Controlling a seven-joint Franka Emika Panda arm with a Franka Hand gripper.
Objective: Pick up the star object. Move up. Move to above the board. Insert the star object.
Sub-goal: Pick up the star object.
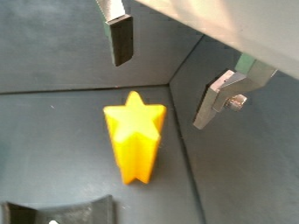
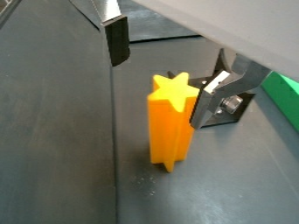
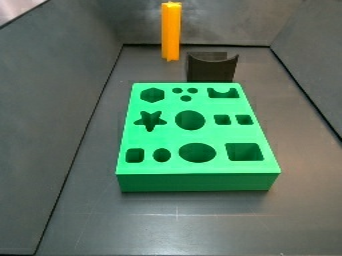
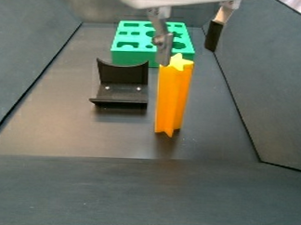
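The gripper [image 2: 163, 74] is positioned above the star object [image 2: 170, 122], with its two fingers spread wide and nothing held between them. In both wrist views the flat silver finger plates with dark pads flank the top of the prism: one finger [image 1: 121, 39] hangs clear of it, and in a wrist view the opposite finger [image 2: 212, 98] appears just beside the star's upper edge; contact cannot be confirmed. In a side view the fingers [image 4: 157, 45] show at the top of the frame, straddling the upper end of the star object [image 4: 175, 95].

The star object stands upright on the dark surface [image 4: 102, 136]. It is a bright orange prism with a ridged, star-shaped cross-section; its star-shaped top face [image 1: 135, 116] is visible from above in a wrist view. In a side view it stands at the far end of the enclosure [image 3: 171, 32], beyond the fixture [image 3: 211, 66].

The fixture, a dark bracket on a base plate [image 4: 121, 84], stands between the star object and the board [image 3: 194, 135]. The board is a thick bright green slab lying flat on the surface, with a star-shaped hole [image 3: 151, 121] among hexagon, circle, oval and square holes. All holes visible are unoccupied. The board is well apart from the star object.
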